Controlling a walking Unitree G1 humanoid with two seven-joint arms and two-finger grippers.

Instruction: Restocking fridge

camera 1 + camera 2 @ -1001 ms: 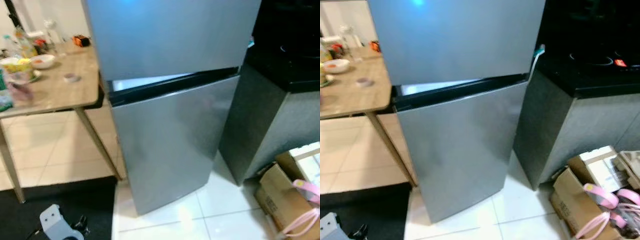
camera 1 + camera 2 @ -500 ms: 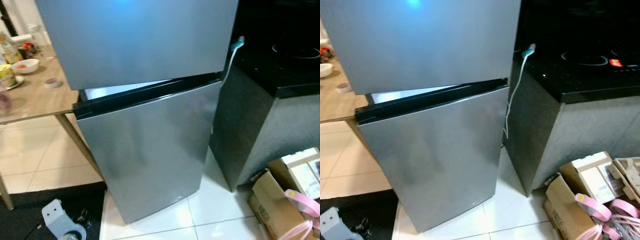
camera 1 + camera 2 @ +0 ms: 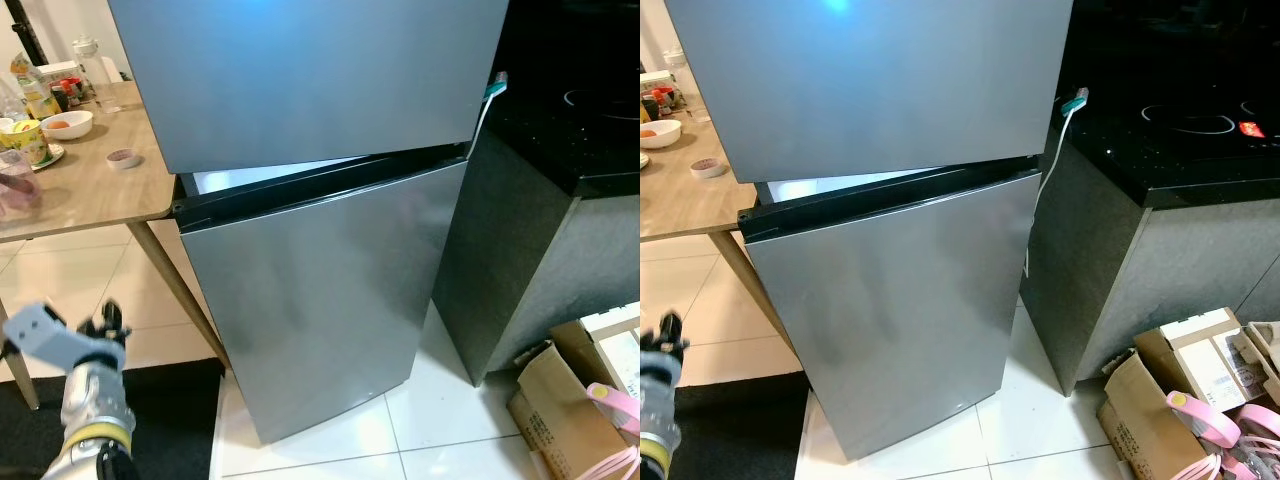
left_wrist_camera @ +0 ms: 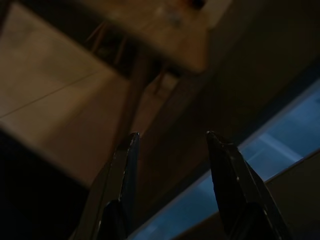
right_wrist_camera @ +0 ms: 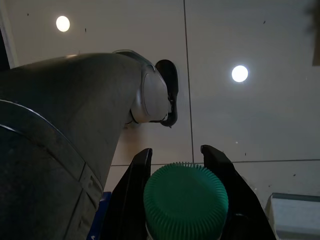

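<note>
Fridge (image 3: 320, 300) stands ajar w/ its door seam ahead of and above my left gripper (image 4: 172, 145), jaws spread and empty, nearer arm, while right gripper (image 5: 182, 160) clamps a green-capped bottle (image 5: 186, 200).

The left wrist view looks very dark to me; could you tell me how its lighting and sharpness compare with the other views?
Left wrist view: dim and soft, the left gripper open against a blurred table leg. Left eye view: bright and sharp, a blue glare spot on the fridge. Right wrist view: two floor reflections glare beyond the green cap.
</note>
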